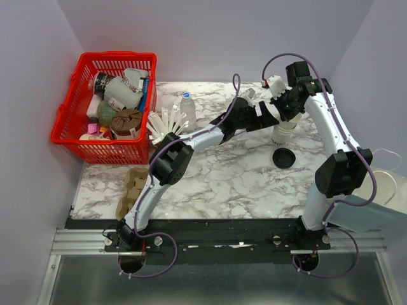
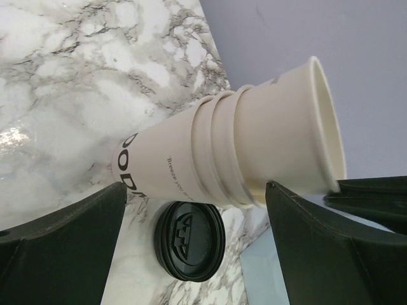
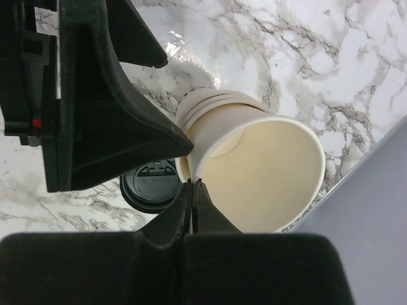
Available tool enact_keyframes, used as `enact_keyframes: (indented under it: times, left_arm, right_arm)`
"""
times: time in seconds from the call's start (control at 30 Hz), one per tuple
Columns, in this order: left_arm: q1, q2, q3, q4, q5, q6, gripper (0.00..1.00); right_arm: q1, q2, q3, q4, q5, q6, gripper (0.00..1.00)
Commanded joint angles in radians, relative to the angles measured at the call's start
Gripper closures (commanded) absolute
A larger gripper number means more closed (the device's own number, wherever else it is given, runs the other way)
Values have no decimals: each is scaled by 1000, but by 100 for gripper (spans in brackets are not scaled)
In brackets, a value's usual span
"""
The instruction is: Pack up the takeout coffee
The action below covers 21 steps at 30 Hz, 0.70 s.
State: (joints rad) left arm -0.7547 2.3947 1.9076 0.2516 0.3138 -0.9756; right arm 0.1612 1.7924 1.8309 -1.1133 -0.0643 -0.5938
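Observation:
A nested stack of cream paper cups (image 2: 229,152) stands without a lid at the back right of the marble table (image 1: 216,171); it also shows from above (image 1: 284,132). My right gripper (image 3: 194,184) is shut, pinching the rim of the top cup (image 3: 261,171). My left gripper (image 2: 194,210) is wide open beside the stack, its fingertips just short of the cup walls. One of its fingers (image 3: 108,114) shows next to the cups. A round black lid (image 1: 283,157) lies flat on the table near the stack, apart from it (image 2: 189,240).
A red basket (image 1: 67,130) full of odd items stands at the back left. A clear water bottle (image 1: 186,105) and a cup of white straws (image 1: 166,122) are next to it. A brown cardboard cup carrier (image 1: 132,185) lies front left. A pale box (image 1: 372,210) sits at the right edge.

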Motion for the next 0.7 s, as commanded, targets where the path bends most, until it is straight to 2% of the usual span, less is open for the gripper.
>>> enact_keyframes:
  times: [0.0,0.17,0.3,0.43,0.67]
  left_arm:
    - [2,17,25,-21,-42,18,1]
    - [9,4,22,-11,-36,25,1]
    - [11,-15,27,57,11,29,1]
    - [11,-35,47,94,41,34,1]
    - [17,-126,42,58,24,69,1]
  right_arm:
    - [12,13,76,35,14,17,99]
    - [12,38,136,35,24,19,100]
    - [12,33,178,7,57,5,99]
    - [12,13,174,-13,101,-9,99]
    - [14,-13,211,-20,147,-12,99]
